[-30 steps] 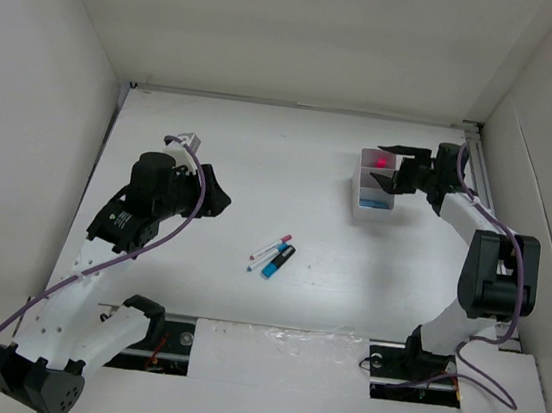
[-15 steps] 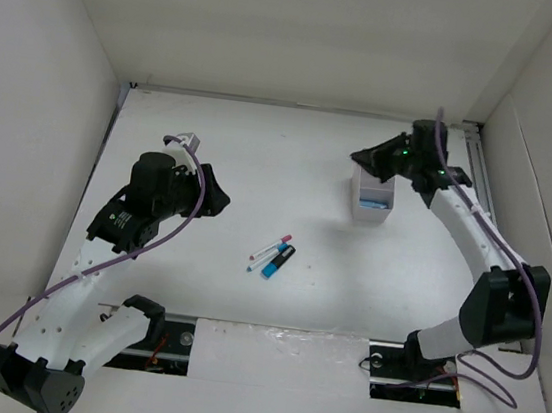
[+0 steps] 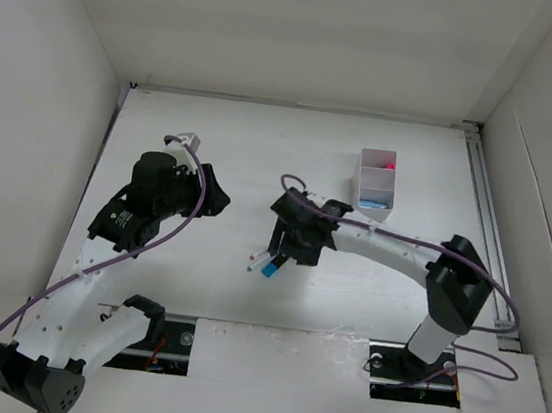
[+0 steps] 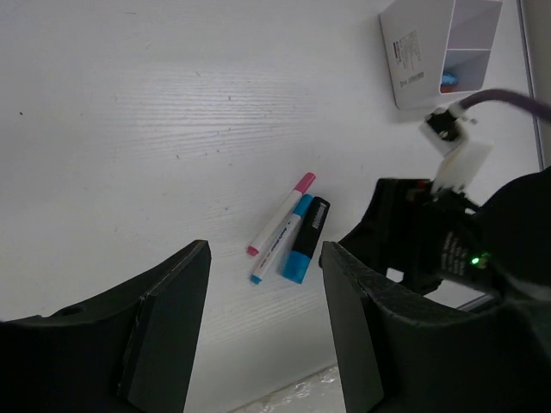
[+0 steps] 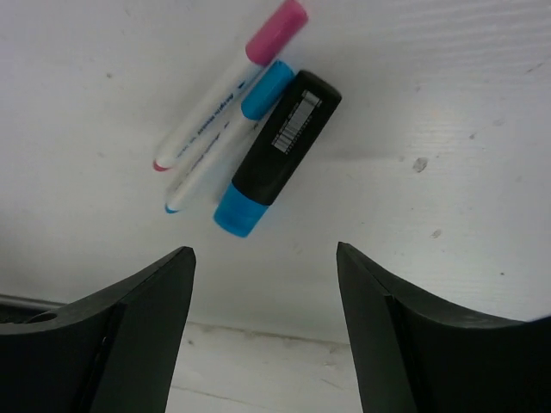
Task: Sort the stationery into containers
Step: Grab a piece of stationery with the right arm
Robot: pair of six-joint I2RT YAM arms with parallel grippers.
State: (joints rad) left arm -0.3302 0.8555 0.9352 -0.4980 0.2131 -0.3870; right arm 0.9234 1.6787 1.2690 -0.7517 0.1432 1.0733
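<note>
**A:** From above, where is the stationery?

**B:** 3 pieces lie together near the middle of the table (image 3: 215, 129): a black marker (image 3: 271, 265) with a blue end, and 2 thin white pens (image 3: 255, 260) at its 9 o'clock. The right gripper (image 3: 283, 252) hangs over their 1 o'clock ends and hides them. The container (image 3: 362, 180) stands at 2 o'clock, with pink in its far compartment and blue in its near one. The left gripper (image 3: 218, 199) is well apart, at 9 o'clock.

**A:** And the left wrist camera?

**B:** Its fingers (image 4: 168, 327) stand apart with nothing between them. All 3 pieces show whole, and there is a printed label on the container's wall. The pink does not show.

**A:** The right wrist?

**B:** Fingers (image 5: 142, 335) apart above the pieces, gripping nothing. Only here does a barcode show on the marker. The pink-capped pen (image 5: 225, 90) and the blue-capped pen (image 5: 219, 146) lie touching.
</note>
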